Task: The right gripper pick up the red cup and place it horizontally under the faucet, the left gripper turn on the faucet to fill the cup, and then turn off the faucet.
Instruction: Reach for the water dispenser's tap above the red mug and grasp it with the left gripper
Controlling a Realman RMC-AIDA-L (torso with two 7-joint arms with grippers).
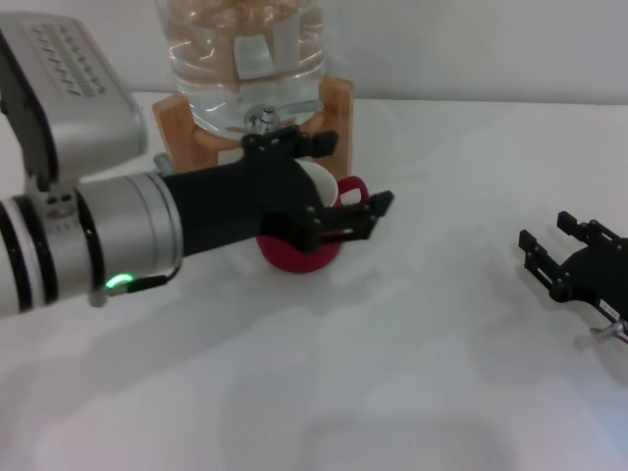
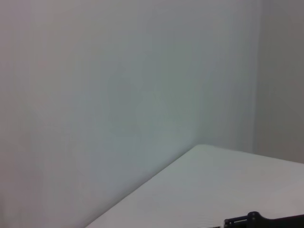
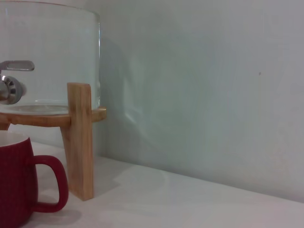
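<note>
The red cup stands upright on the white table, right under the chrome faucet of the clear water jar. Its handle points to the right. My left gripper reaches across in front of the faucet and over the cup, its jaws spread, holding nothing. My right gripper is open and empty, low over the table at the far right. In the right wrist view, the cup stands below the faucet.
The jar sits in a wooden stand at the back of the table, against a white wall; one stand leg is beside the cup's handle. The left wrist view shows only wall, the table and a black gripper edge.
</note>
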